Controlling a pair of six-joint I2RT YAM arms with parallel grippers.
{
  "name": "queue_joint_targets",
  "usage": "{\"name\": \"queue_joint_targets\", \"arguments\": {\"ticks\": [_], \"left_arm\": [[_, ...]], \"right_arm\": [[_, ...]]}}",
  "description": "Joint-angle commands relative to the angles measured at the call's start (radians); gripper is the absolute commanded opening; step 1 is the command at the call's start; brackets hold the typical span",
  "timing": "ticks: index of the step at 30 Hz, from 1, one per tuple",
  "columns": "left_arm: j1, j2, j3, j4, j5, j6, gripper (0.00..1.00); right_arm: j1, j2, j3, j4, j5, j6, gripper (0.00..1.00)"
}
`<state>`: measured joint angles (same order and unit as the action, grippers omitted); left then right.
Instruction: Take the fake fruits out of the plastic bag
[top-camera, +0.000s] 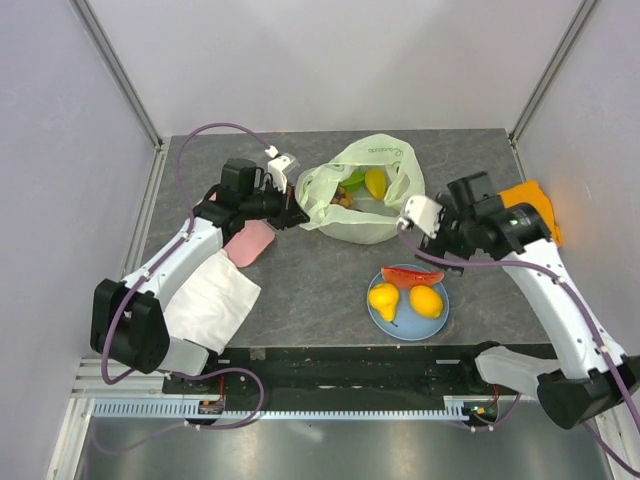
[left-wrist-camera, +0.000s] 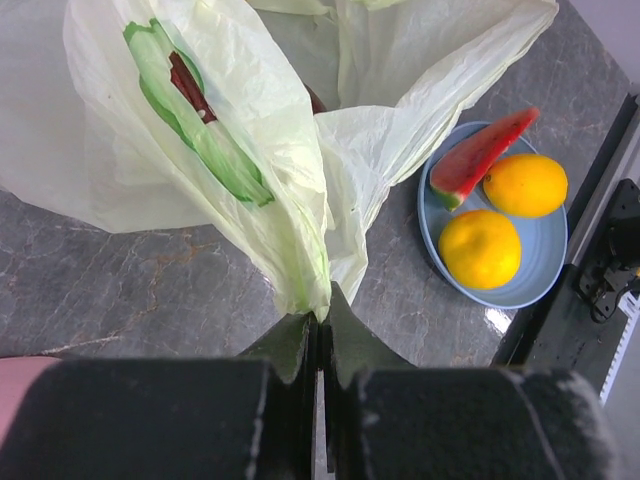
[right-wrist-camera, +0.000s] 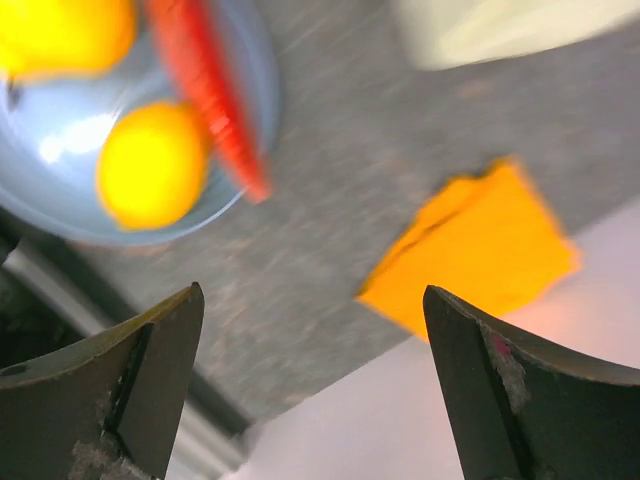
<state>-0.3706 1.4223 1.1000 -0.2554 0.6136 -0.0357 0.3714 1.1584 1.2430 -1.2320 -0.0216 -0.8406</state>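
The plastic bag (top-camera: 360, 205) lies at the back middle of the table with its mouth open. Inside it I see a yellow-green fruit (top-camera: 375, 180) and a brownish one (top-camera: 345, 197). My left gripper (top-camera: 297, 214) is shut on the bag's left edge (left-wrist-camera: 300, 270), and the film bunches between the jaws of that gripper (left-wrist-camera: 322, 318). A dark red shape (left-wrist-camera: 186, 85) shows through the bag (left-wrist-camera: 250, 120). Two yellow fruits (top-camera: 384, 297) (top-camera: 426, 301) and a watermelon slice (top-camera: 410, 277) lie on the light-blue plate (top-camera: 408, 330). My right gripper (top-camera: 432, 250) hangs open and empty (right-wrist-camera: 312, 300) above the table, between the plate (right-wrist-camera: 268, 110) and the bag.
A pink board (top-camera: 250, 240) and a white folded cloth (top-camera: 215, 300) lie under the left arm. An orange cloth (top-camera: 535, 200) (right-wrist-camera: 480, 245) lies at the right edge beside the right arm. Pale walls close in the table at the back and on both sides.
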Motion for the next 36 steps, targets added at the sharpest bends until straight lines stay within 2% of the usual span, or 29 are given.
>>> {"name": "queue_joint_targets", "arguments": {"ticks": [1,3,5,6,9,11,15,17,21,24,27,31,32,36], "left_arm": [[0.004,-0.034,-0.031,0.024,0.041,0.019,0.01],[0.002,-0.039,-0.037,0.021,0.044,0.034,0.02],[0.002,-0.043,-0.037,-0.002,0.040,0.106,0.02],[0.002,-0.045,-0.034,-0.010,0.040,0.120,0.02],[0.004,-0.049,-0.037,-0.045,0.049,0.160,0.02],[0.002,-0.060,-0.042,-0.070,0.052,0.183,0.02],[0.002,-0.086,-0.058,-0.145,0.038,0.255,0.02],[0.002,-0.106,-0.069,-0.174,0.020,0.305,0.02],[0.004,-0.114,-0.091,-0.211,0.020,0.365,0.02],[0.001,-0.106,-0.091,-0.264,0.057,0.443,0.02],[-0.014,-0.103,-0.095,-0.310,0.002,0.535,0.02],[-0.024,-0.095,-0.106,-0.355,-0.054,0.641,0.02],[-0.022,-0.095,-0.106,-0.360,-0.060,0.649,0.02],[-0.027,-0.089,-0.111,-0.367,-0.061,0.672,0.02]], "right_arm": [[-0.006,0.029,0.173,0.182,-0.073,0.125,0.98],[-0.006,0.119,0.217,0.283,-0.100,0.202,0.98],[-0.006,0.205,0.258,0.379,-0.156,0.285,0.91],[-0.006,0.298,0.307,0.397,-0.185,0.307,0.79],[-0.006,0.462,0.366,0.488,-0.279,0.402,0.58],[0.001,0.533,0.383,0.581,-0.297,0.484,0.56],[0.014,0.726,0.438,0.635,-0.261,0.526,0.51],[0.009,0.776,0.478,0.664,-0.219,0.551,0.51],[-0.009,0.891,0.559,0.710,-0.120,0.647,0.65],[-0.014,0.943,0.604,0.704,-0.145,0.653,0.67],[-0.009,0.937,0.583,0.660,-0.242,0.653,0.68],[0.015,0.802,0.391,0.657,-0.224,0.658,0.68],[0.024,0.769,0.295,0.658,-0.225,0.666,0.68],[0.040,0.606,0.126,0.683,-0.201,0.695,0.68]]}}
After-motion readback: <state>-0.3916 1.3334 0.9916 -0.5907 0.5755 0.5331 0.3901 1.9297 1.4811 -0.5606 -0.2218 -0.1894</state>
